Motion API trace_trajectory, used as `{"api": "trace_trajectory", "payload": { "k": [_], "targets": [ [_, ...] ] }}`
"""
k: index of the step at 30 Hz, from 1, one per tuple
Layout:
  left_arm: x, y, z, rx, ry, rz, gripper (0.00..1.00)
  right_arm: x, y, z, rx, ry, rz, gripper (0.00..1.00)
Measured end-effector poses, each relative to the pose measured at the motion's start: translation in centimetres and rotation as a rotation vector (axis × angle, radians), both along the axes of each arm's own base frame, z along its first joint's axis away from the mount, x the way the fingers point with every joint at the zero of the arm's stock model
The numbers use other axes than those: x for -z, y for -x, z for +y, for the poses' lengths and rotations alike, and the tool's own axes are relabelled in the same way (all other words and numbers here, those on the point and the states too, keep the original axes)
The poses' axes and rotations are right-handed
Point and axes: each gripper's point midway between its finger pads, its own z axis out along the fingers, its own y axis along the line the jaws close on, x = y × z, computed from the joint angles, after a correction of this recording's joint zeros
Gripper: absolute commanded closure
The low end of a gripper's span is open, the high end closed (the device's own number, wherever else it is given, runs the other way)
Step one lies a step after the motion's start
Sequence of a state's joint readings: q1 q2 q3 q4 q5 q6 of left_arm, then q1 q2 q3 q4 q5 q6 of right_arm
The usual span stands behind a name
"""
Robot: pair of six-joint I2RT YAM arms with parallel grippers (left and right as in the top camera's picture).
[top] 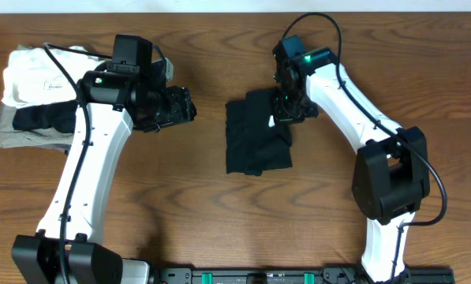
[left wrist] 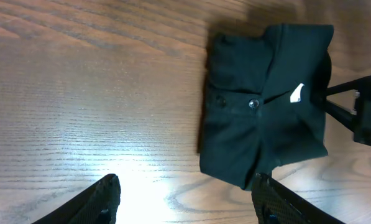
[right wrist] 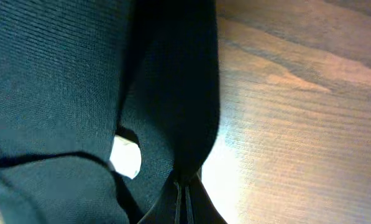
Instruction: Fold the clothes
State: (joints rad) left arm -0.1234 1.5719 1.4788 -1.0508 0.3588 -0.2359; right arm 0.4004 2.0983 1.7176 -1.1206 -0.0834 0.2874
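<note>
So the black shirt [top: 255, 138] is sitting folded up small in the middle of the wooden surface [top: 219, 229]. The right pincer [top: 286, 109] is clamped shut on its far right edge, fabric pinched between the tips. The left pincer [top: 186, 105] hangs just off to the shirt's left, jaws wide apart, holding nothing. There's a pile of light clothes [top: 34, 79] at the far left corner.

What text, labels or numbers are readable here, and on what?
No text is legible in any view.
Small dark print on the white folded garment: too small to read.
White patch on the black shirt: no letters can be made out, even close up in the right wrist view.
</note>
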Motion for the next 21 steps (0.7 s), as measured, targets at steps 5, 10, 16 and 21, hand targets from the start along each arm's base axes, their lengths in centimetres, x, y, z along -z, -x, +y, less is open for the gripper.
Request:
{"api": "trace_trajectory", "payload": {
  "k": [5,10,16,21],
  "targets": [
    [0.0,0.0,0.0,0.0,0.0,0.0,0.3,1.9,0.6,-0.8,-0.005,0.034,0.007,0.99],
    [0.0,0.0,0.0,0.0,0.0,0.0,0.3,2.9,0.7,-1.4,-0.006,0.066,0.0,0.99],
    [0.0,0.0,0.0,0.0,0.0,0.0,0.3,4.5,1.2,-2.1,-0.004,0.088,0.001,0.99],
    [0.0,0.0,0.0,0.0,0.0,0.0,0.3,4.8,1.4,-2.7,0.007,0.118,0.006,0.92]
  ]
}}
